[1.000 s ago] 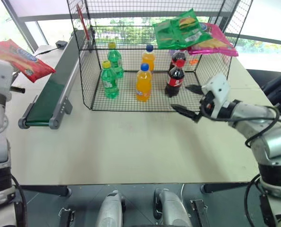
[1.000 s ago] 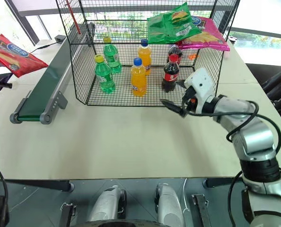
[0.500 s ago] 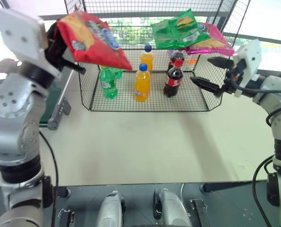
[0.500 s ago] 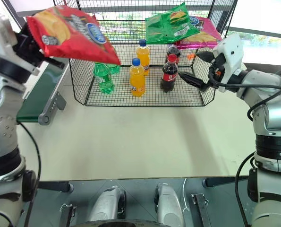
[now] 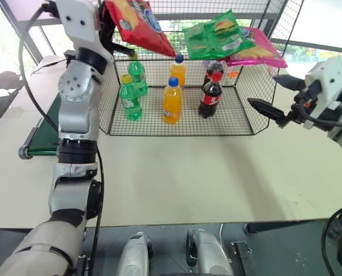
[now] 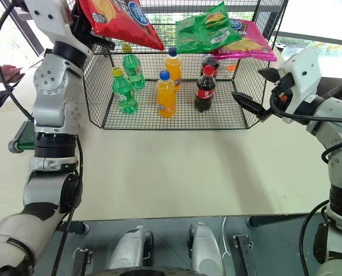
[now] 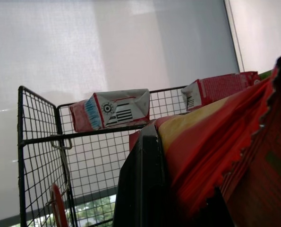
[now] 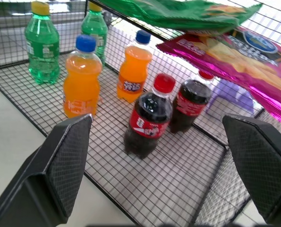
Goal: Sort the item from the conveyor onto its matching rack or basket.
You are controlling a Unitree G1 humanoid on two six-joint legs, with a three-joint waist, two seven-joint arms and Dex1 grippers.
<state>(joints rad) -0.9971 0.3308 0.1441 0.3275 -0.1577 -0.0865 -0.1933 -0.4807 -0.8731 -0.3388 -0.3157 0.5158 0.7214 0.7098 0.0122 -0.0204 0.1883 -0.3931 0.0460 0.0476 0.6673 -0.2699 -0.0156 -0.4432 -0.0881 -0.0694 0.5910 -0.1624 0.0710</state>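
The red snack bag (image 5: 141, 24) hangs in the air, and my left gripper (image 5: 112, 24) is shut on its left end. It hovers over the left part of the black cage's top wire shelf (image 5: 150, 58), tilted down toward the right. The left wrist view has a black finger (image 7: 142, 189) pressed against the crinkled red bag (image 7: 216, 142). The dark green conveyor (image 5: 49, 137) runs along the cage's left side, partly hidden behind my left arm. Right of the cage's front corner, my right gripper (image 5: 273, 95) is open and empty, its fingers (image 8: 67, 161) spread wide.
A green bag (image 5: 216, 35) and a pink bag (image 5: 257, 50) lie on the right of the top shelf. Green bottles (image 5: 127, 96), orange bottles (image 5: 172, 100) and cola bottles (image 5: 211, 95) stand on the cage floor. A person's hand (image 5: 4, 80) rests at the far left.
My left arm has swung the red bag up and to the right, from beside the conveyor to over the cage's top. My right gripper has drawn back to the right, away from the cage front.
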